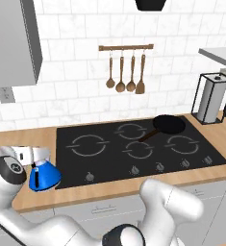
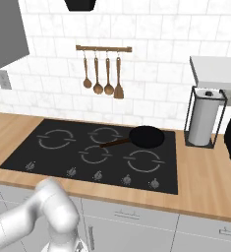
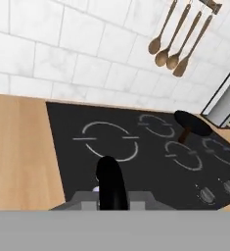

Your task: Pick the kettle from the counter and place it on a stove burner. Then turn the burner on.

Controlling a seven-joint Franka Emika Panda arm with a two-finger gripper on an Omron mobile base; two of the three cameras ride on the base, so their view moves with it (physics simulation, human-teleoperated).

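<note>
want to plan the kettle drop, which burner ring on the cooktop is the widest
The far-left stove burner: its ring is visibly wider than the other three, and it lies closest to the kettle, away from the frying pan.

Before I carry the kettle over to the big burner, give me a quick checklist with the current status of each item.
1. Kettle in the gripper: the hand sits right at its top, and the hand view shows the black handle at the bottom centre; a closed grip, cannot tell.
2. Kettle lifted off the counter: cannot tell; its base looks at the cooktop's edge.
3. Widest burner ring free of objects: ok.
4. Frying pan clear of the path: ok, it sits at the far right rear.
5. Knobs along the front edge unobstructed: ok.
</note>
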